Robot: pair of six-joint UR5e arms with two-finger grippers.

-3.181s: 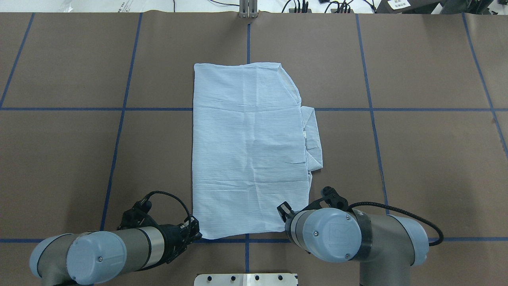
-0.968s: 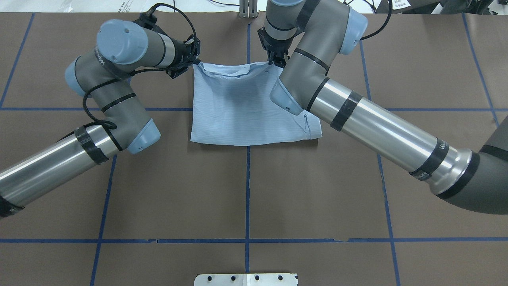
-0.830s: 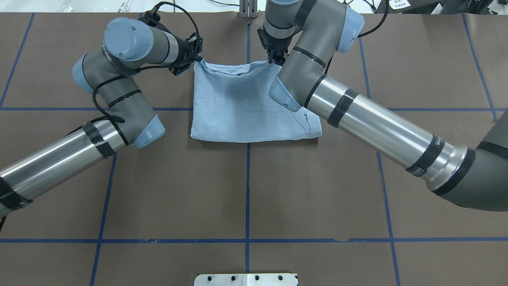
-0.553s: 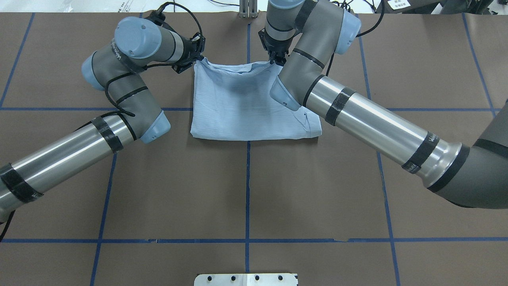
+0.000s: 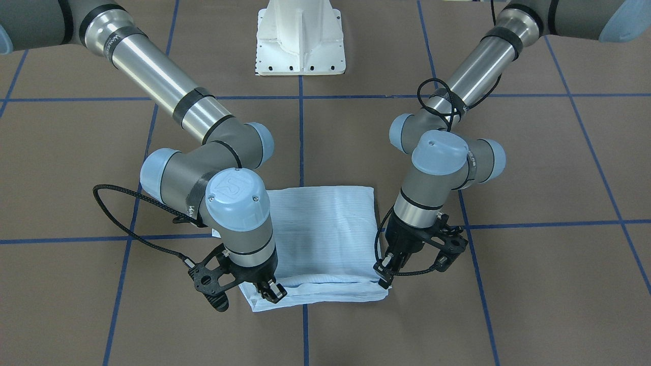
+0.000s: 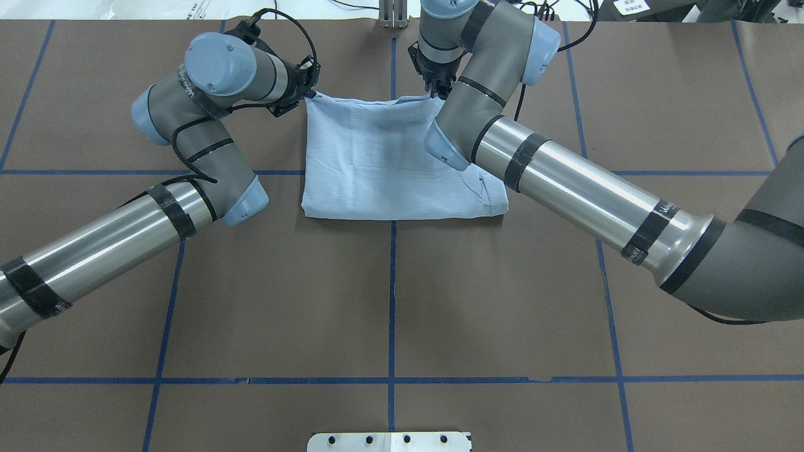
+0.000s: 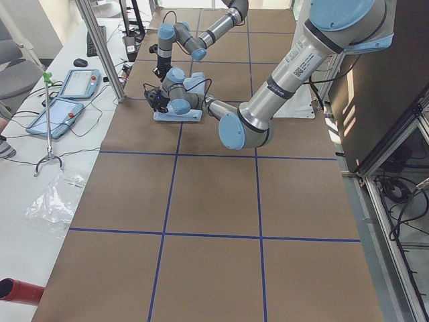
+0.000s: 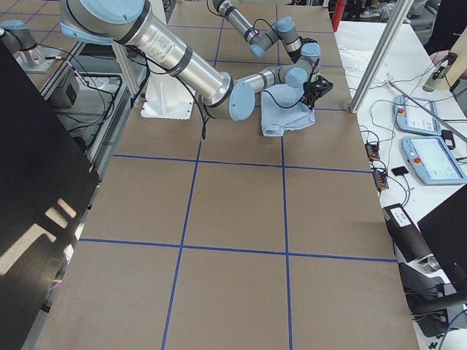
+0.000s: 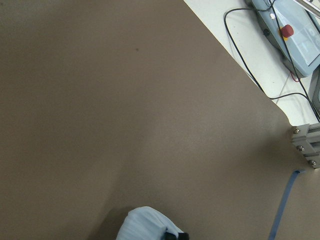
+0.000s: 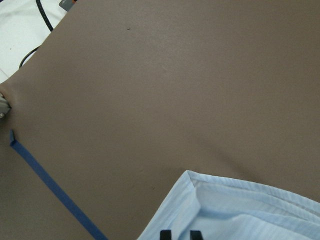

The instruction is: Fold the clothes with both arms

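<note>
The pale-blue shirt (image 6: 389, 163) lies folded in half on the far part of the brown table, its fold line toward the robot. My left gripper (image 6: 306, 94) is shut on the far left corner of the top layer; in the left wrist view a bunch of shirt (image 9: 145, 225) sits at its fingers. My right gripper (image 6: 438, 94) grips the far right corner, and its wrist view shows shirt (image 10: 240, 210) between two close fingertips. In the front-facing view the left gripper (image 5: 382, 272) and right gripper (image 5: 272, 293) stand low at the shirt's (image 5: 325, 229) edge.
The right forearm (image 6: 578, 194) crosses over the shirt's right side. A white pedestal base (image 5: 300, 40) stands at the robot's edge. A metal post (image 6: 393, 16) rises at the far edge. Teach pendants (image 7: 67, 100) and cables lie on the white bench beyond.
Both grippers carried the near hem to the far edge, folding the shirt in half. Over the last second the held edge has stayed held up above the layer below.
</note>
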